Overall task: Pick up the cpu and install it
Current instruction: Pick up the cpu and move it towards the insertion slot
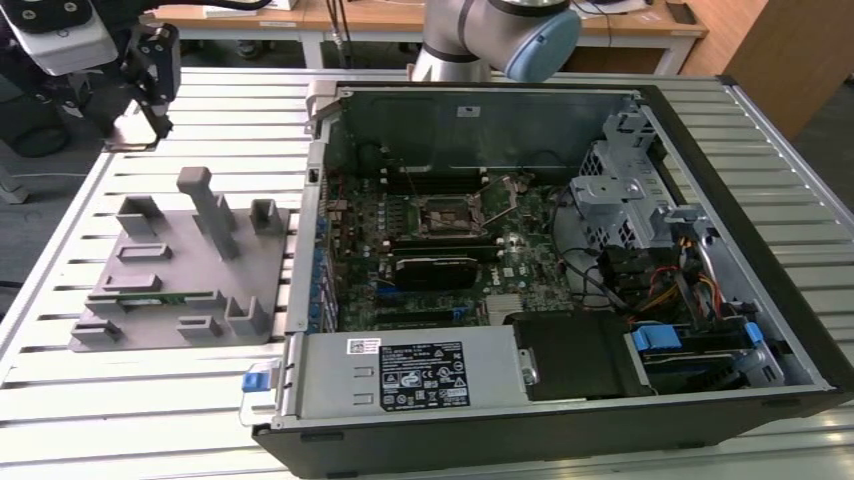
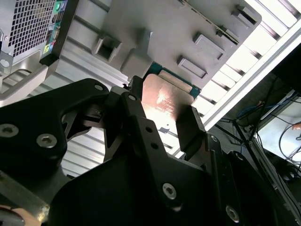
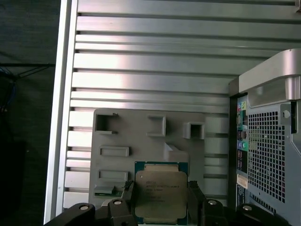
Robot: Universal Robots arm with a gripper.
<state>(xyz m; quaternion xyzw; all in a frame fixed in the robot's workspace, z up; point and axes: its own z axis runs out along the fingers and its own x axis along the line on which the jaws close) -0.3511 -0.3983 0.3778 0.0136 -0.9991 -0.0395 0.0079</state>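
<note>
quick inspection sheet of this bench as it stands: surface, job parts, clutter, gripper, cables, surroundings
surface: slatted metal table carrying an open computer case and a grey fixture tray.
job's things: cpu held clear of the tray, with its metal top facing the first wrist camera; motherboard exposed inside the case.
clutter: green memory stick lying in a tray slot.
grippers: gripper shut on the cpu, fingers on two opposite edges.
cables: coloured wire bundle inside the case, at the exterior view's right; loose leads beyond the table edge.
surroundings: wooden desks behind the table.
</note>
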